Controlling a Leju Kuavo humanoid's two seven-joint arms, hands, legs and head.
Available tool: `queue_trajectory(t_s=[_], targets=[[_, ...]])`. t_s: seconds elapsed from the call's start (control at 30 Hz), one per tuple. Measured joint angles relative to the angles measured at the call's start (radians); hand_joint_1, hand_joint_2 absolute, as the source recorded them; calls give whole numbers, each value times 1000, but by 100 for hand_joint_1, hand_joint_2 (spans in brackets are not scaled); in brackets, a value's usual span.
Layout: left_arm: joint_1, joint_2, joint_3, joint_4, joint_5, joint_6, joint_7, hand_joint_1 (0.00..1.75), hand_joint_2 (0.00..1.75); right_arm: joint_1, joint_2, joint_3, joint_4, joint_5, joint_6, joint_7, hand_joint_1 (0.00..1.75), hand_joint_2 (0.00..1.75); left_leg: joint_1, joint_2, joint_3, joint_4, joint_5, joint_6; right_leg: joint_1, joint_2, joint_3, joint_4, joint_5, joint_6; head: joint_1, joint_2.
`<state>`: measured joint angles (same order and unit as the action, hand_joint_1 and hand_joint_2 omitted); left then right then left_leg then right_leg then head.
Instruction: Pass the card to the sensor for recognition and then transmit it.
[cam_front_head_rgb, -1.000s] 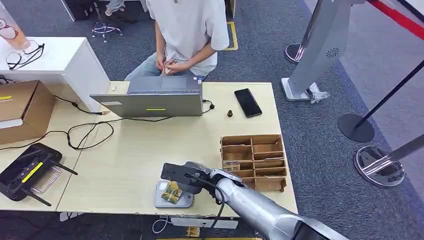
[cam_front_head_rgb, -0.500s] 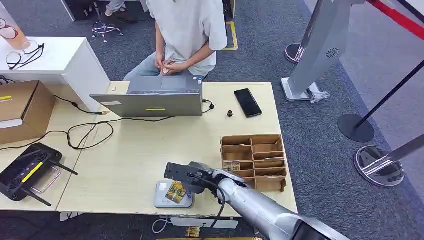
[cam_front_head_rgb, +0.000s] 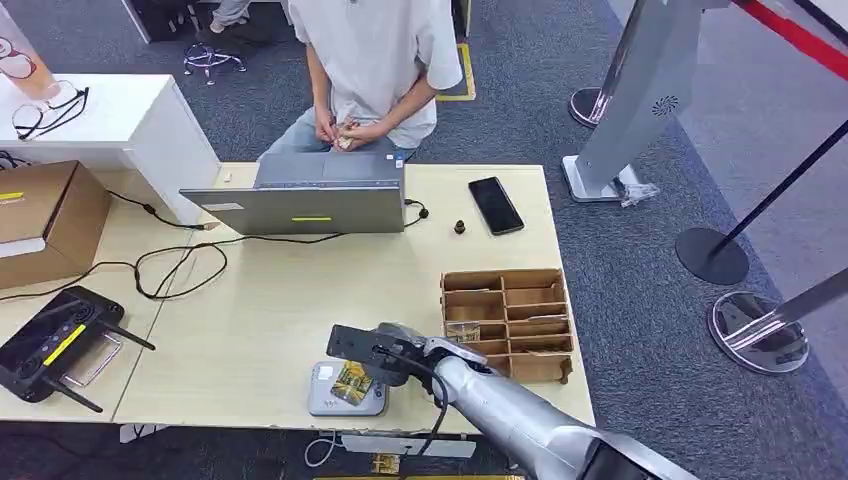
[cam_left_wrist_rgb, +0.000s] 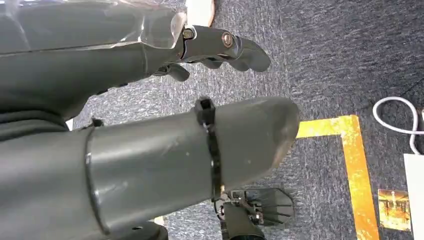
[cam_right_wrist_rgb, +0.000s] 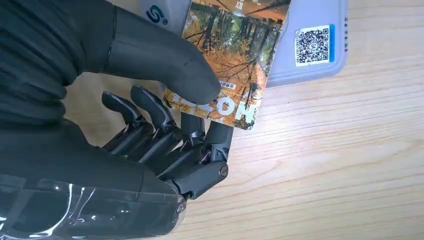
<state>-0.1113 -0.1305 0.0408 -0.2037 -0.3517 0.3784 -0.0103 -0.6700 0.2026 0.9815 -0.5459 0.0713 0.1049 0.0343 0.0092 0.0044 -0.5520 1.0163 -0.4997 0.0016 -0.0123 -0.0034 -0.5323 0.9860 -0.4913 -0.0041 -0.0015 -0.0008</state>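
Note:
My right hand (cam_front_head_rgb: 368, 352) pinches a card (cam_front_head_rgb: 351, 382) printed with an orange forest picture. The card hangs over the grey sensor pad (cam_front_head_rgb: 322, 398) near the table's front edge. In the right wrist view the thumb presses the card (cam_right_wrist_rgb: 235, 55) against the fingers (cam_right_wrist_rgb: 165, 120), and the card covers part of the sensor pad (cam_right_wrist_rgb: 320, 35), which carries a QR sticker. My left hand (cam_left_wrist_rgb: 165, 125) hangs beside the table over blue carpet, its fingers open with nothing in them.
A wooden compartment tray (cam_front_head_rgb: 508, 322) stands right of the sensor. A person sits behind a laptop (cam_front_head_rgb: 300, 205) at the far side. A black phone (cam_front_head_rgb: 496, 205), cables (cam_front_head_rgb: 180, 262), a remote controller (cam_front_head_rgb: 55, 340) and a cardboard box (cam_front_head_rgb: 40, 215) lie on the table.
The card has shifted slightly to the right and away from me over the sensor, then held almost still. The seated person moved their hands a little.

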Motion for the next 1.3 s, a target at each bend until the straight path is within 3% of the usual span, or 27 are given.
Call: queue_trajectory(t_s=[1.3], targets=[[0, 5, -9, 0, -3, 0, -3, 0, 0, -3, 4, -1, 5, -4, 18, -21, 175, 175, 0, 0, 0, 0, 0, 0, 0, 0, 0, 0, 0, 0, 0, 0]])
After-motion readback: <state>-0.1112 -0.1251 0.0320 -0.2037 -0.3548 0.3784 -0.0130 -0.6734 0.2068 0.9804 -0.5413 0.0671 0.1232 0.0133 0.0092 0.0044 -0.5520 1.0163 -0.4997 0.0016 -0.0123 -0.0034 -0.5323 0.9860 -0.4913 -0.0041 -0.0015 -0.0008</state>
